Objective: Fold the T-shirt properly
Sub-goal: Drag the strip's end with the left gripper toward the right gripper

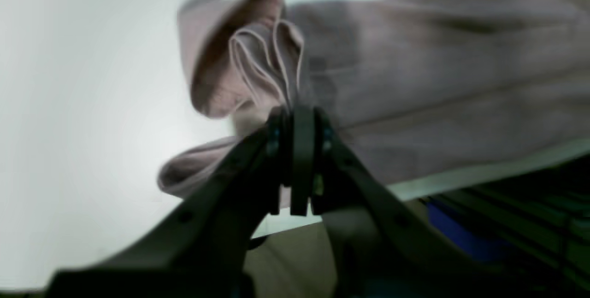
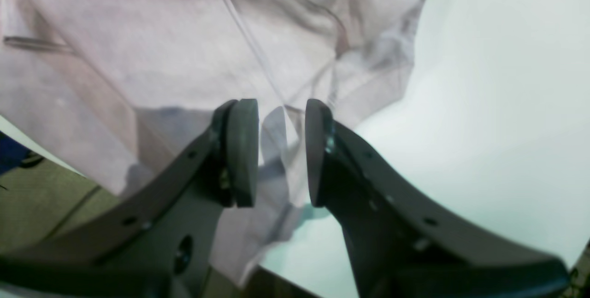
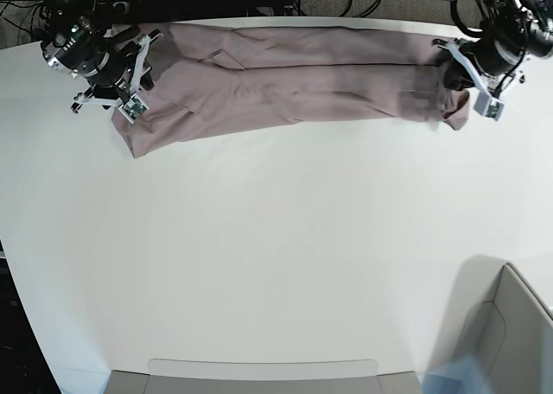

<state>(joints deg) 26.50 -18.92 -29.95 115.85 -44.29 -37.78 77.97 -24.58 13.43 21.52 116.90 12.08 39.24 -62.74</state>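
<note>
Lying in a long band along the far edge of the white table [image 3: 276, 264], the pink T-shirt [image 3: 294, 87] has no print, label or words on it that can be read. One long side of the T-shirt runs right beside the table's far edge. All the table on the near side of the T-shirt is bare white, so that is the open room.

The left end effector [image 1: 295, 118] is closed tight on a bunched fold of the T-shirt, with hems poking up between its jaws. In the base view it sits at the T-shirt's right end [image 3: 471, 70], near the table's corner.

The right end effector [image 2: 281, 150] has its jaws apart, with a thin fold of the T-shirt standing in the gap. The cloth does not look pinched. In the base view it is at the T-shirt's left end [image 3: 130, 74].

A grey box [image 3: 510, 333] sits far from the T-shirt, at the near right corner.
</note>
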